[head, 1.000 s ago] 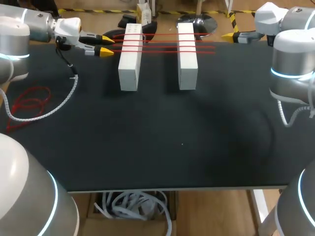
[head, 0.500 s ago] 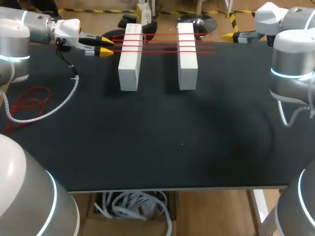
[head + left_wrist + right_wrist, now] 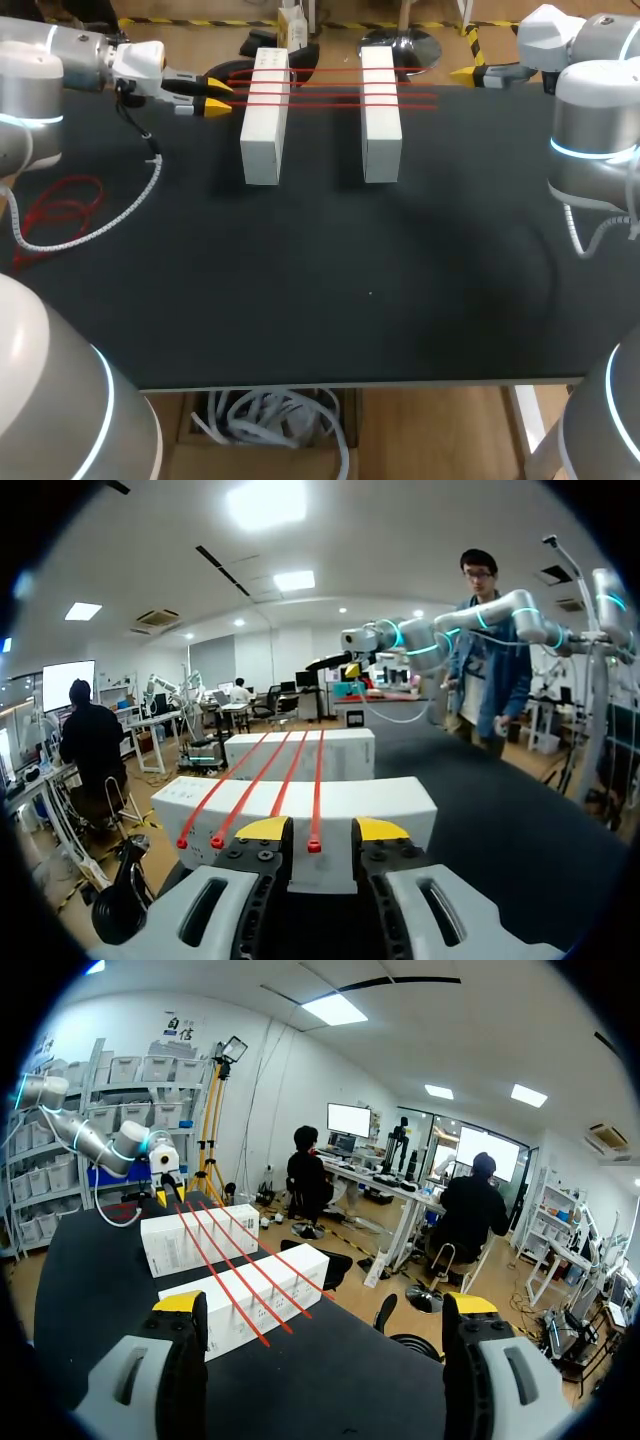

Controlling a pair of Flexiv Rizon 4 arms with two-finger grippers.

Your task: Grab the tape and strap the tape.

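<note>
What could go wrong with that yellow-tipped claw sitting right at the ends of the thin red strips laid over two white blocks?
1. The left gripper is open, and the four thin red strips end close together by its fingers, so it might pinch two or miss.
2. Pulling a strip could drag or tip the nearest white rectangular block, which seems merely set on the black table.

the red coil's (image 3: 62, 208) near end is lost behind the left arm (image 3: 35, 385).
</note>
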